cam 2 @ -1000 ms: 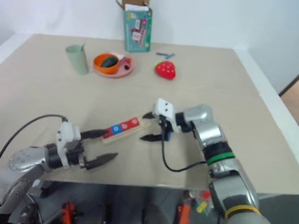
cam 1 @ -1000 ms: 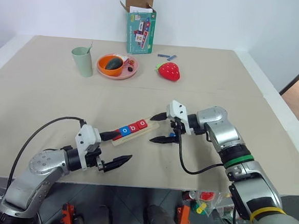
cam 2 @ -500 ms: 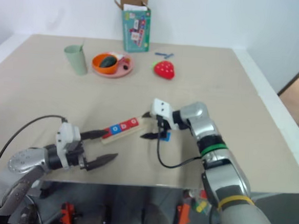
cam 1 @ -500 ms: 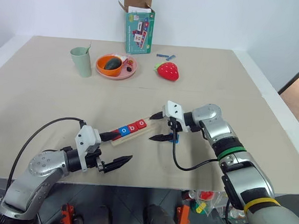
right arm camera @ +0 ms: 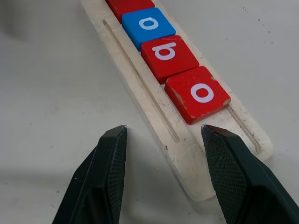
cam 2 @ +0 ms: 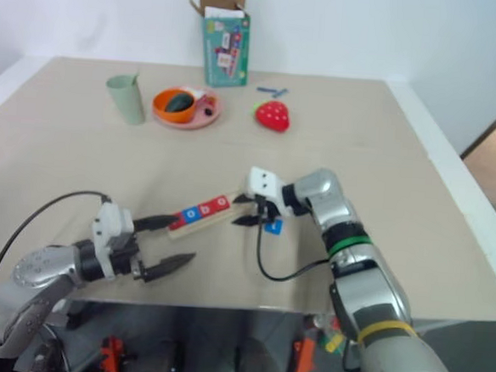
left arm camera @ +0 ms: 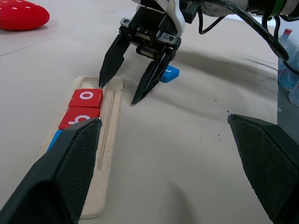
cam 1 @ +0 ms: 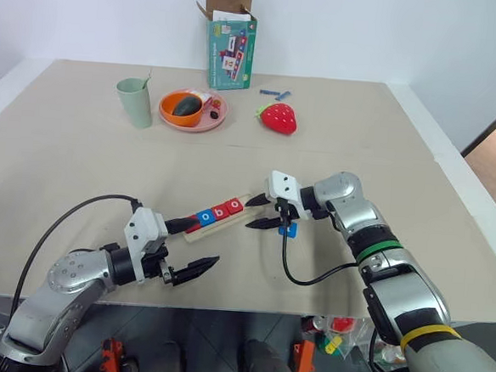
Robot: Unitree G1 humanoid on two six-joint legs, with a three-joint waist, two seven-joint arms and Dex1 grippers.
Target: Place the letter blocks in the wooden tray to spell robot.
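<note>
The wooden tray [cam 1: 245,205] lies slanted at mid-table and holds several letter blocks [right arm camera: 175,54]: a red one, a blue "o", a red "b" and a red "o" [right arm camera: 198,94]. One loose blue block [cam 1: 289,231] lies on the table just right of the tray, on the near side of my right gripper. My right gripper [cam 1: 250,215] is open and holds nothing. It sits at the tray's right end, one fingertip on the end rim and the other on the table beside it. My left gripper [cam 1: 206,241] hovers open at the tray's left end.
At the back stand a green cup [cam 1: 135,101], an orange-pink plate [cam 1: 216,118] with a dark item, a red strawberry [cam 1: 278,118], a teal box [cam 1: 232,53] and blue-grey sticks [cam 1: 276,93]. The table's front edge runs just below my left gripper.
My right gripper has shifted left to the tray's end, and its jaws have narrowed. The loose blue block now lies on its near side. My left gripper has not moved.
</note>
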